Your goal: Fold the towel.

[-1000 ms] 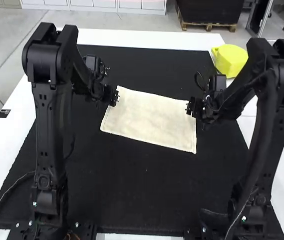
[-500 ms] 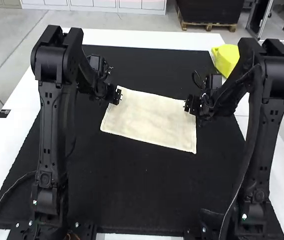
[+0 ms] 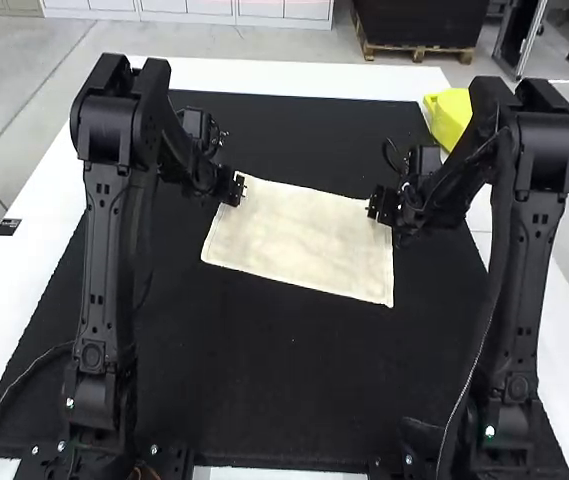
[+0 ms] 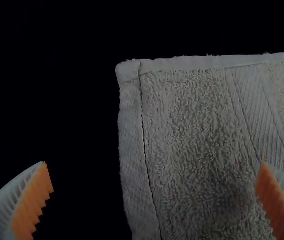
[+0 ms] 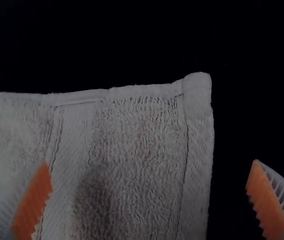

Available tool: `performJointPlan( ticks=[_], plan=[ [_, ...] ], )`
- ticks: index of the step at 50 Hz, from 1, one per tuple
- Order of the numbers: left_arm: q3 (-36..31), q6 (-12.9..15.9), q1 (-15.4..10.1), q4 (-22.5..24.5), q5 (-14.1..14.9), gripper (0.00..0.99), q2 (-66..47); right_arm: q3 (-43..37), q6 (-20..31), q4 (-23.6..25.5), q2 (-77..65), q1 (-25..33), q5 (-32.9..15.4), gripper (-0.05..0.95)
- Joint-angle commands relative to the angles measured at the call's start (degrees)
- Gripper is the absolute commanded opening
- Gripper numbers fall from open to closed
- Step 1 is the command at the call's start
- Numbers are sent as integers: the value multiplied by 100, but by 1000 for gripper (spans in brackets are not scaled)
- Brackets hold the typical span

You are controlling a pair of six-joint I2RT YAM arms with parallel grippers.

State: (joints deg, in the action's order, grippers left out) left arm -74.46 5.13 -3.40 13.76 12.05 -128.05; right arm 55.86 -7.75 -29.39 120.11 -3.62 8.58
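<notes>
Towel (image 3: 299,240) in cream cloth lies spread flat on the black mat (image 3: 284,380), toward its far side, a rough four-sided sheet set a little askew. Whether it is one layer or two I cannot tell. My left claw (image 3: 238,191) is at its far left corner, and my right claw (image 3: 372,206) is at its far right corner, partly hiding that corner in the high view.

In the left wrist view my left claw (image 4: 154,164) is spread wide, its ribbed white fingers carrying orange pads (image 4: 37,200) that stand well apart. The hemmed corner (image 4: 129,72) shows beyond the gap; one finger is over the black mat just outside the side hem, the other over the cloth by a smooth woven band (image 4: 264,112).

My right claw (image 5: 150,161) is spread just as wide, with nothing pinched. One finger is over the towel, the other over the mat past the side hem, and the rounded far corner (image 5: 197,85) lies flat beyond them. Dark patches fall across the pile there, near another woven band (image 5: 72,135).

The mat sits on a white table (image 3: 264,75). A yellow object (image 3: 449,115) stands near the mat's far right corner, partly behind my right arm.
</notes>
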Motion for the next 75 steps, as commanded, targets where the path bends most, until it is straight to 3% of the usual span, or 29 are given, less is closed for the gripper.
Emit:
performJointPlan(
  ticks=[1, 19, 27, 28, 29, 30, 32, 33, 36, 54, 75],
  plan=[
    [-183, -12, -47, 4, 7, 951, -62, 189, 19, -23, 197, 1, -76, 907],
    [-192, -29, -47, -101, -10, 951, -185, 250, 168, 232, 267, 1, -128, 905],
    [-201, -3, -38, -119, -19, 910, -291, 233, 327, 320, 293, -43, -128, 838],
    [-201, -3, -47, -110, -19, 880, -300, 242, 344, 320, 302, -43, -128, 777],
    [-192, 15, -38, -119, -19, 800, -326, 224, 423, 328, 311, -51, -84, 582],
    [-192, 24, -47, -119, -19, 730, -344, 206, 485, 328, 311, -60, -67, 449],
    [-166, 15, -47, -110, -19, 498, -396, 154, 573, 293, 311, -60, -32, 33],
    [-157, 15, -47, -75, -36, 349, -431, 119, 625, 258, 311, -51, -23, -28],
    [-148, 6, -38, 39, -203, 30, -572, 101, 687, 232, 311, -60, -23, -23],
    [-139, -73, 41, 162, -160, 28, -484, -119, 590, 240, -14, 221, -23, -26],
    [-69, -451, 67, 162, 7, 28, 8, -470, 511, 109, -744, 502, 100, -26]
  ],
)
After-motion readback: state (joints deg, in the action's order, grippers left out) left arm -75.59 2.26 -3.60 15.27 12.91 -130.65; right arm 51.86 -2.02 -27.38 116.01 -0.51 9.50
